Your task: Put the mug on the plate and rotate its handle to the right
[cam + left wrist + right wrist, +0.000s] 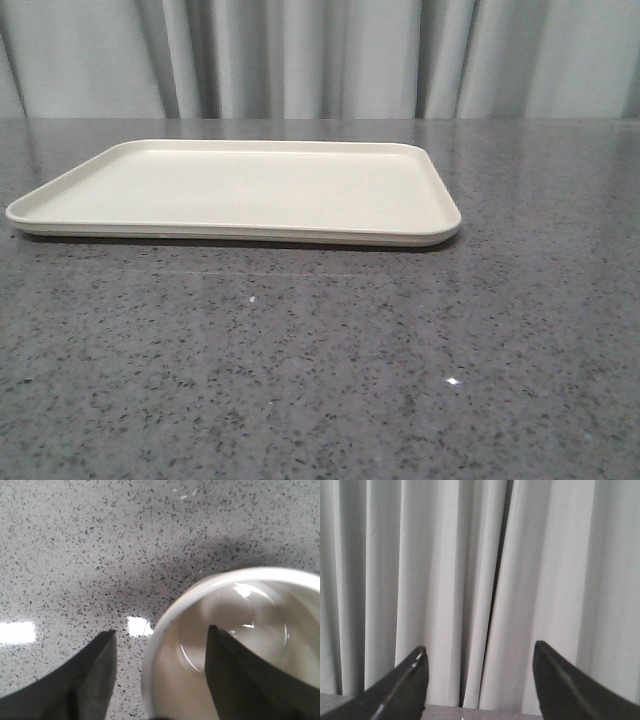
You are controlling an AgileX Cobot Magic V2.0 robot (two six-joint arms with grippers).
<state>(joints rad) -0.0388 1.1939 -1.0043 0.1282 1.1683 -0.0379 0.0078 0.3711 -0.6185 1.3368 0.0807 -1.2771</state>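
Note:
The cream plate [240, 190] lies bare on the grey speckled table in the front view, left of centre. The white mug [250, 625] shows only in the left wrist view, seen from above, standing on the table. Its handle and printed face are hidden. My left gripper [162, 630] is open and straddles the mug's wall: one finger [235, 675] is inside the mug, the other finger [85, 680] is outside, with a strip of table between it and the rim. My right gripper [480, 647] is open and empty, facing the curtain. Neither gripper nor the mug shows in the front view.
A pale pleated curtain [320, 55] hangs behind the table's far edge. The speckled tabletop [320, 360] stretches in front of the plate and to its right.

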